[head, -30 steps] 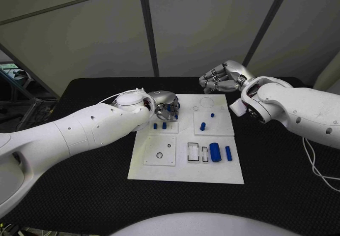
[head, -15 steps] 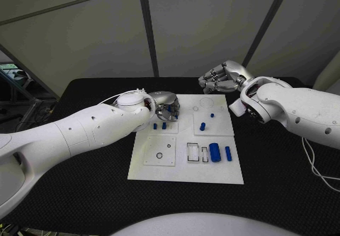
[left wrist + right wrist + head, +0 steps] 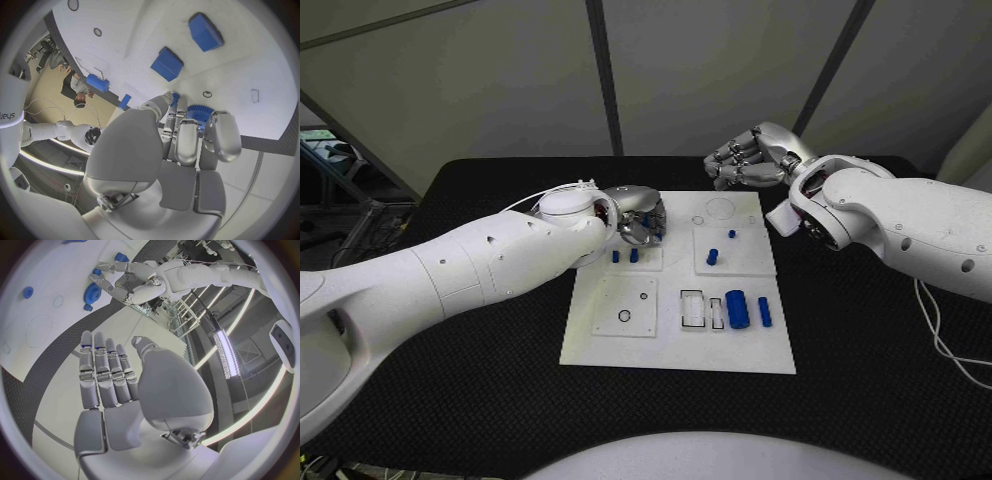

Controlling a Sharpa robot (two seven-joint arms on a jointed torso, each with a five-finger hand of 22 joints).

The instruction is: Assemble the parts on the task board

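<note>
White rectangular task board (image 3: 678, 345) carries blue pegs and blocks at centre. Silver left hand (image 3: 639, 218), at ten o'clock on it, pinches a blue toothed gear (image 3: 199, 113). Right hand (image 3: 750, 160), at twelve o'clock, hangs curled, empty.

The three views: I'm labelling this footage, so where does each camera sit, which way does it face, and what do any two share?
Head view: on the robot's head, looking down at the table; both arms show, left hand over the board, right hand beyond its far edge.
Left wrist view: behind the left hand, facing the board; its fingers touch a blue gear.
Right wrist view: behind the right hand, facing the board's edge; fingers straight, together.
Shared: both wrist views show the gear and left hand.
</note>
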